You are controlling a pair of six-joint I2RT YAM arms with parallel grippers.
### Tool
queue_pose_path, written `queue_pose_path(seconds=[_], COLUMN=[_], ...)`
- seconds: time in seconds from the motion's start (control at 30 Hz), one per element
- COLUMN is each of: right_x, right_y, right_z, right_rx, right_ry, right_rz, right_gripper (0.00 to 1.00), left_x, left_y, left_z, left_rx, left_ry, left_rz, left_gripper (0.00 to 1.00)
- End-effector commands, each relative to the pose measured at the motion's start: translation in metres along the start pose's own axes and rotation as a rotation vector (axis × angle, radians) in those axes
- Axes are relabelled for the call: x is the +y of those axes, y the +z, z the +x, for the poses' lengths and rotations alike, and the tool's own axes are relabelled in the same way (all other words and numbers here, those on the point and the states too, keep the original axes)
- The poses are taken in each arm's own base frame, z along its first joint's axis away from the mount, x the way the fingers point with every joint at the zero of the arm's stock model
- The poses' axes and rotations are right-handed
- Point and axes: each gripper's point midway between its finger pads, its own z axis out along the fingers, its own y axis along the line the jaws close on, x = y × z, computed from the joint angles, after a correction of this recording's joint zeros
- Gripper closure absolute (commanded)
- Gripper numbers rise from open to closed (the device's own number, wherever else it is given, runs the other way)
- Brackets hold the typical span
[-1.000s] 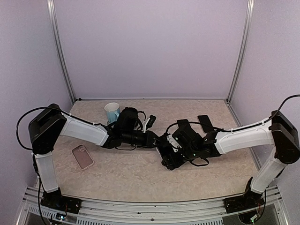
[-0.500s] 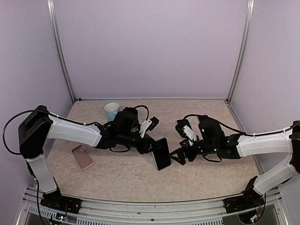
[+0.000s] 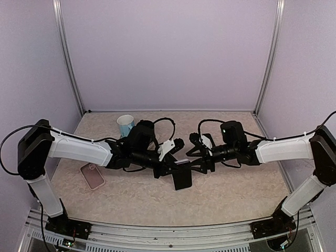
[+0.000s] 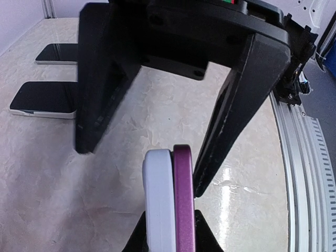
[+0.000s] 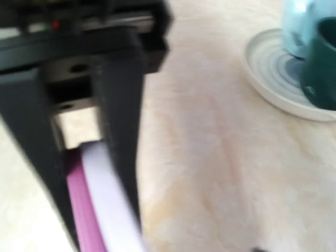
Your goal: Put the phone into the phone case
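My left gripper (image 3: 176, 167) is shut on a thin pair of slabs held on edge above the table's middle: a purple one (image 4: 184, 199) pressed flat against a pale lavender one (image 4: 157, 199). From above they read as one dark-faced phone (image 3: 182, 177). My right gripper (image 3: 202, 161) is open just right of it. In the left wrist view its black fingers (image 4: 231, 115) stand wide apart on either side of the pair's far end, the right one close beside the purple slab. The right wrist view is blurred and shows both slabs (image 5: 102, 199).
A pink phone case (image 3: 93, 176) lies flat at the front left. A pale blue cup (image 3: 125, 125) on a saucer (image 5: 273, 89) stands at the back left. Two dark phones (image 4: 42, 100) lie flat on the table's right side.
Both grippers met at the phone a second ago. The right gripper then let go and drew back right. It now sits open at the phone again, higher; the left still holds it.
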Motion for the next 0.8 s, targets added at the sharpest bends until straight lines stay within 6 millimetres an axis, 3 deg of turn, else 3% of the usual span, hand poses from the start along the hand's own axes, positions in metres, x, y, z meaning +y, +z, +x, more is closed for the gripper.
queue_pose_path(seconds=[0.0, 0.17, 0.37, 0.47, 0.57, 0.6, 0.77], right_x=[0.012, 0.015, 0.017, 0.017, 0.018, 0.018, 0.019], right_y=[0.000, 0.008, 0.013, 0.012, 0.010, 0.010, 0.009], right_z=[0.000, 0.010, 0.009, 0.013, 0.019, 0.021, 0.022], right_rx=[-0.009, 0.014, 0.020, 0.037, 0.050, 0.053, 0.047], right_ry=[-0.108, -0.090, -0.075, -0.069, -0.053, -0.047, -0.035], right_rz=[-0.082, -0.128, -0.170, -0.153, -0.147, -0.148, -0.140], right_gripper=[0.47, 0.62, 0.97, 1.00, 1.00, 1.00, 1.00], left_x=[0.000, -0.005, -0.006, -0.001, -0.001, -0.001, -0.007], left_y=[0.000, 0.001, 0.004, 0.002, -0.007, -0.012, -0.031], left_z=[0.049, 0.051, 0.049, 0.044, 0.033, 0.022, -0.012], left_rx=[0.164, 0.179, 0.186, 0.168, 0.101, 0.060, -0.106], left_ry=[0.064, 0.091, 0.099, 0.075, 0.054, 0.055, 0.033], left_rz=[-0.010, 0.010, 0.010, -0.019, -0.036, -0.041, -0.023], left_gripper=[1.00, 1.00, 1.00, 0.79, 0.48, 0.41, 0.35])
